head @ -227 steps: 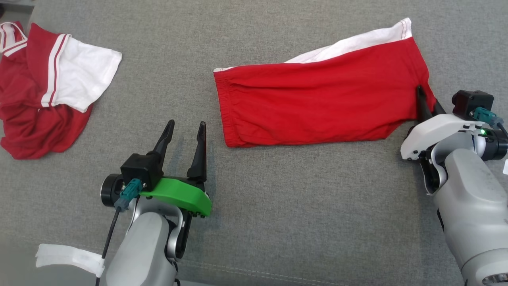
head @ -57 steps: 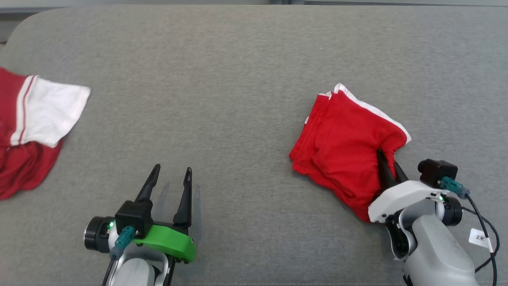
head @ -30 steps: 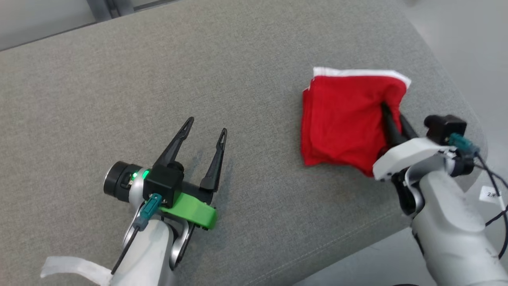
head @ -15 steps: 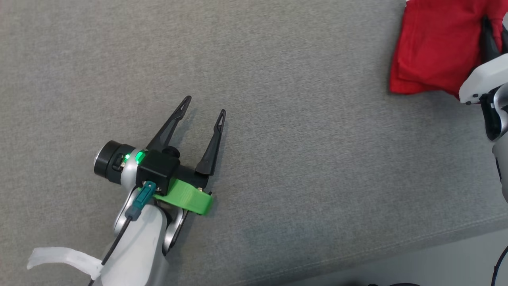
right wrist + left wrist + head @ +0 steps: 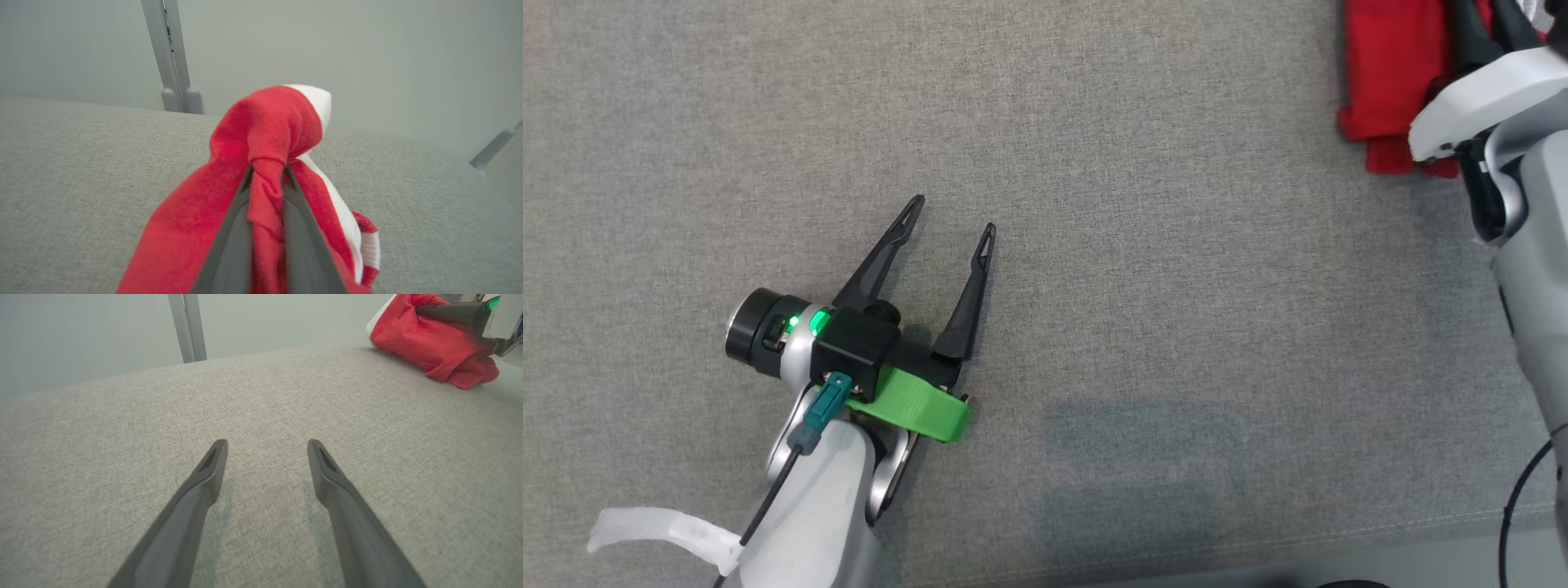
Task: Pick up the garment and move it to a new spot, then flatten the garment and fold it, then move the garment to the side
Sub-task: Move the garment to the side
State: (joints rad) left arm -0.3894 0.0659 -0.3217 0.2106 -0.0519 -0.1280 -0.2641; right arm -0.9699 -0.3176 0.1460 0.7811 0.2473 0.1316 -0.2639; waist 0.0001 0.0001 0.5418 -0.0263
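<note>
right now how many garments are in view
1: the red garment, pinched in the right claw, upper right of the head view. Others may lie out of frame.

You are looking at a wide worktop (image 5: 1094, 122) covered in grey woven fabric, evenly lit, with a stitched seam (image 5: 1258, 543) running near its front edge. Behind it stands a plain, pale grey-green wall (image 5: 81, 335), and a grey metal post (image 5: 188, 326) of two uprights side by side rises just past the worktop's far edge. In your right wrist view, a slanted grey bar (image 5: 490, 151) shows beyond the worktop's rounded corner.
</note>
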